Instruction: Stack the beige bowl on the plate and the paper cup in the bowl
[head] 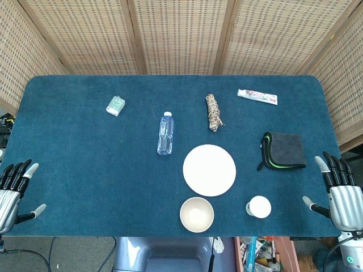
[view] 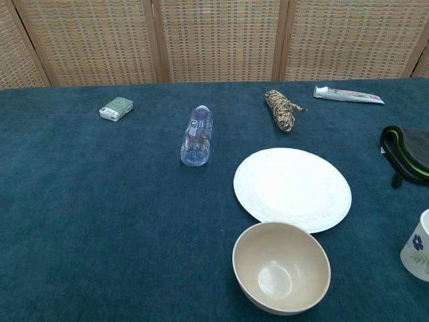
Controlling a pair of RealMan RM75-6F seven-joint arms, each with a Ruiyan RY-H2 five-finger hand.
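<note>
Blue cloth holds an upright, glossy beige bowl (view: 281, 266).

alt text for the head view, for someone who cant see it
A white plate sits on a blue table, with a beige bowl and paper cup near its front edge. The left hand and right hand wait open at the sides.

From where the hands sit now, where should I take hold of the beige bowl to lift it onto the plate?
Grip the beige bowl by its rim on the side facing away from the plate. It stands upright and empty, so a thumb can go inside and fingers outside the wall. The right hand is probably nearer, though the paper cup stands between, so come in from above.
</note>
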